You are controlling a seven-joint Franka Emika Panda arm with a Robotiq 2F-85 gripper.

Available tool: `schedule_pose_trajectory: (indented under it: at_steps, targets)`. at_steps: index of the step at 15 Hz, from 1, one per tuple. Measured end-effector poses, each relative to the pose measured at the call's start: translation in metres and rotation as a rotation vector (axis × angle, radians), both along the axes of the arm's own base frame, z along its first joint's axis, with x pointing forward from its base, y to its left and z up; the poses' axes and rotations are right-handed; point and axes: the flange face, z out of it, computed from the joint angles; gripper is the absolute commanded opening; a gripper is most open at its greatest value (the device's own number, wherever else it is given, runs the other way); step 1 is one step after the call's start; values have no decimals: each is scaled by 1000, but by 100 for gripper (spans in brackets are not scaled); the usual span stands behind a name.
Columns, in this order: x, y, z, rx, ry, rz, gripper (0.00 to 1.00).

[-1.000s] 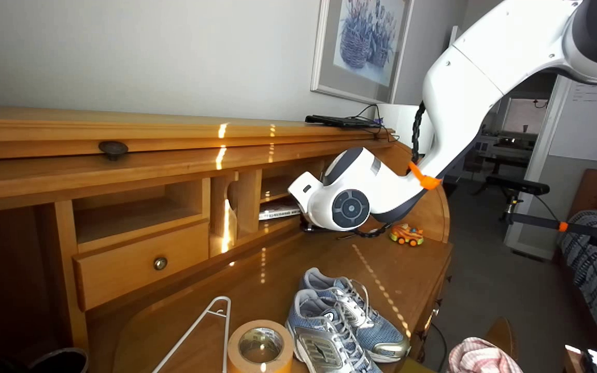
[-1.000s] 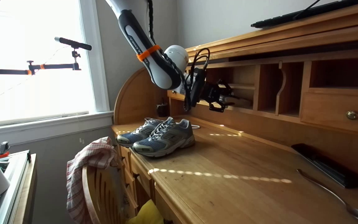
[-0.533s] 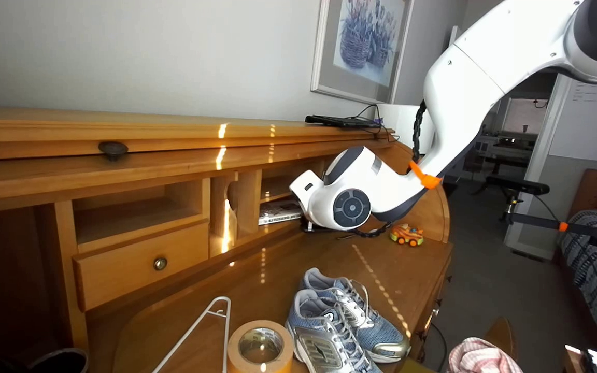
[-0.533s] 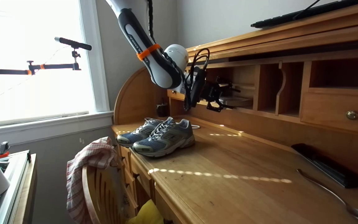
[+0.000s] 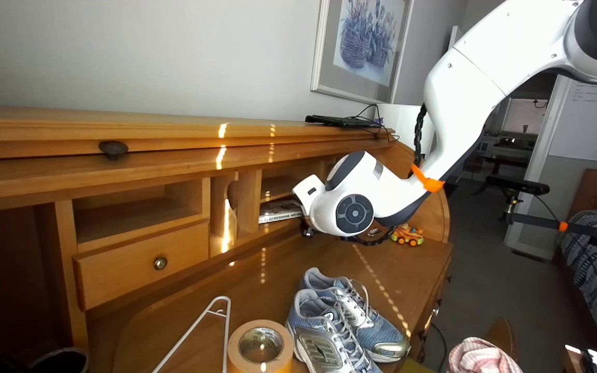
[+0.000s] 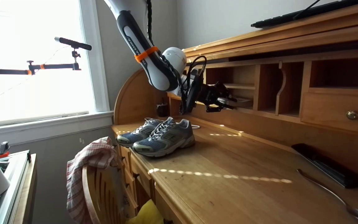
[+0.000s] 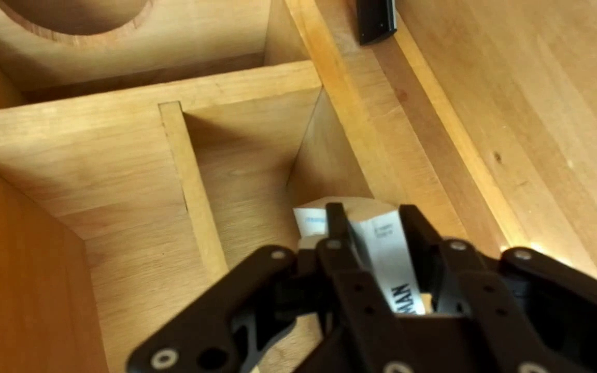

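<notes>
The sun-streaked, honey-brown wooden table (image 6: 228, 199) carries a white-spined printed book (image 5: 279, 214) in an open lower compartment (image 7: 246, 181), spine outward, long axis roughly along the opening. Probably light and bendable, it seems best pinched across its thickness. The black two-fingered end effector (image 7: 372, 210) has fingers (image 7: 337, 223) slightly apart at the spine; whether they grip cannot be told.

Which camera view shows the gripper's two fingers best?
The wrist view: both dark fingers sit close up in the foreground, with a white lettered surface visible between them. In an exterior view the gripper appears small, side-on and very dark. In an exterior view the white arm blocks the fingers.
</notes>
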Motion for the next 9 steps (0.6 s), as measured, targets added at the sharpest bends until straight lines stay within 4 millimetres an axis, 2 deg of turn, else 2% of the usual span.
schedule_pose_trajectory:
  at_steps: [1, 2, 4, 7, 8, 9]
  targets:
    - [0, 1, 0, 7, -8, -3, 6]
    - [-1, 1, 1, 13, -15, -6, 42]
    - [-2, 2, 4, 22, -27, -7, 49]
    - [-5, 3, 7, 35, -45, -2, 73]
    - [-7, 4, 8, 37, -50, 1, 30]
    - [-10, 4, 8, 41, -54, 3, 34]
